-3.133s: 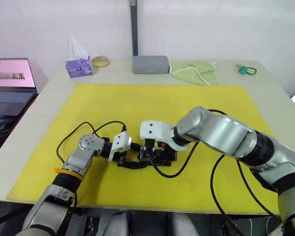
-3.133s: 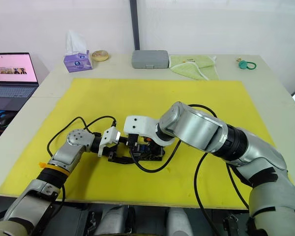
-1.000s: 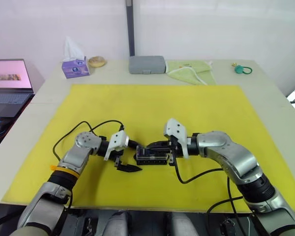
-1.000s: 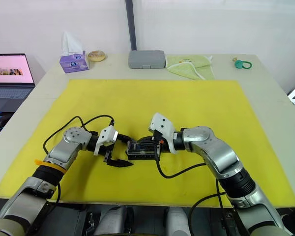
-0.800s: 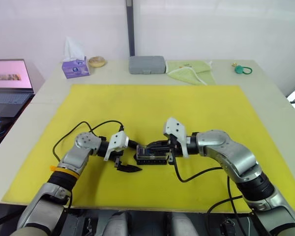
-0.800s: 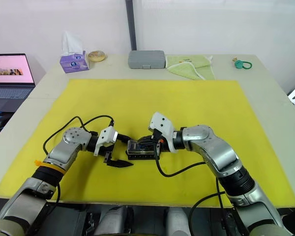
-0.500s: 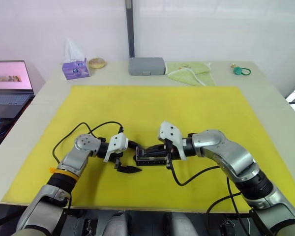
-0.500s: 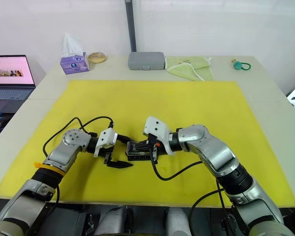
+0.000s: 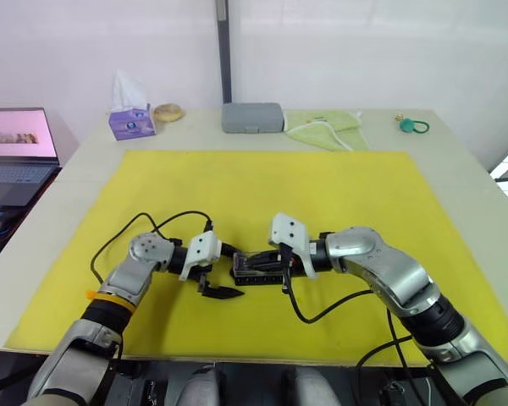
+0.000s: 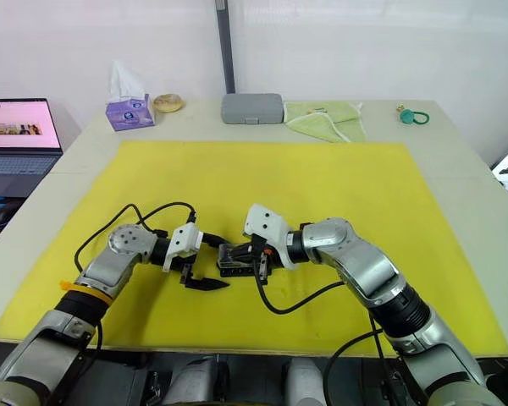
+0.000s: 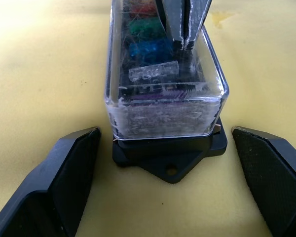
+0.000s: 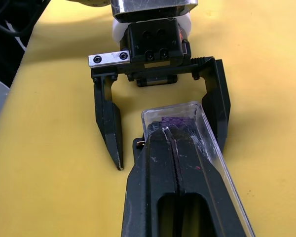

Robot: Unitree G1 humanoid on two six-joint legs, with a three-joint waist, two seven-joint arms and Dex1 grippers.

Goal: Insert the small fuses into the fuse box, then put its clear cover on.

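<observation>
Cover sits on the fuse box, frame centre. My right end effector presses on top, fingers pinched together; left end effector is wide around it. Best press evenly, straight down.

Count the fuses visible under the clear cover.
5, in a row inside the fuse box: red, green, teal, grey, purple nearest the left gripper. The right gripper's shut fingers may hide another.
</observation>
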